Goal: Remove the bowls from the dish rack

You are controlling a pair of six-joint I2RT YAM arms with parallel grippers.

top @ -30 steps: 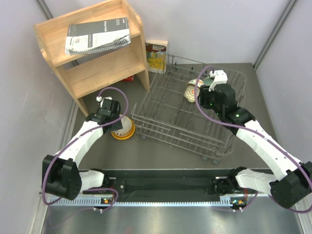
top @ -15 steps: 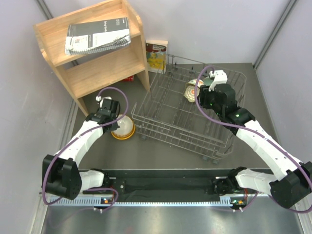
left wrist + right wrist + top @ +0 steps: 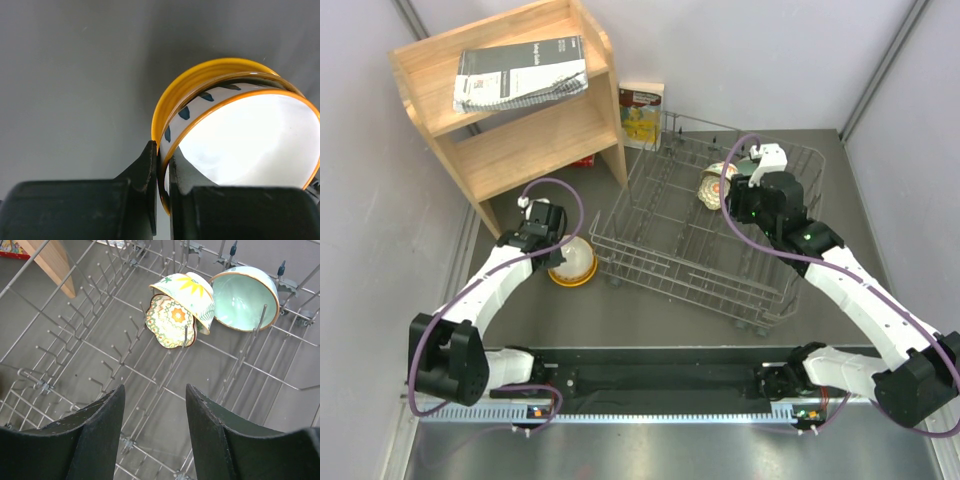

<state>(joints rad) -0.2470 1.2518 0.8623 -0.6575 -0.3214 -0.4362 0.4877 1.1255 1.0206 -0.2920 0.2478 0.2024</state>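
On the table left of the dish rack (image 3: 665,262), a white bowl (image 3: 250,135) with dark stripes and an orange rim sits nested in the orange-yellow bowl (image 3: 200,75). My left gripper (image 3: 164,160) is shut on the white bowl's near rim, one finger inside and one outside; from above this pair of bowls (image 3: 575,262) shows beside that gripper (image 3: 558,255). My right gripper (image 3: 155,395) hangs open over the rack's tines (image 3: 120,355), holding nothing. Ahead of it three bowls lean in the rack: a scalloped floral one (image 3: 170,320), a cream one with a yellow flower (image 3: 190,290) and a pale teal one (image 3: 245,297).
A wooden shelf (image 3: 525,125) with a booklet (image 3: 520,72) on top stands at the back left, one leg close to the rack's far left corner. A small box (image 3: 641,116) leans against the back wall behind the rack. Grey walls close in on both sides.
My left gripper's jaws have closed onto the white bowl's rim. The right arm and the bowls in the rack have not moved.
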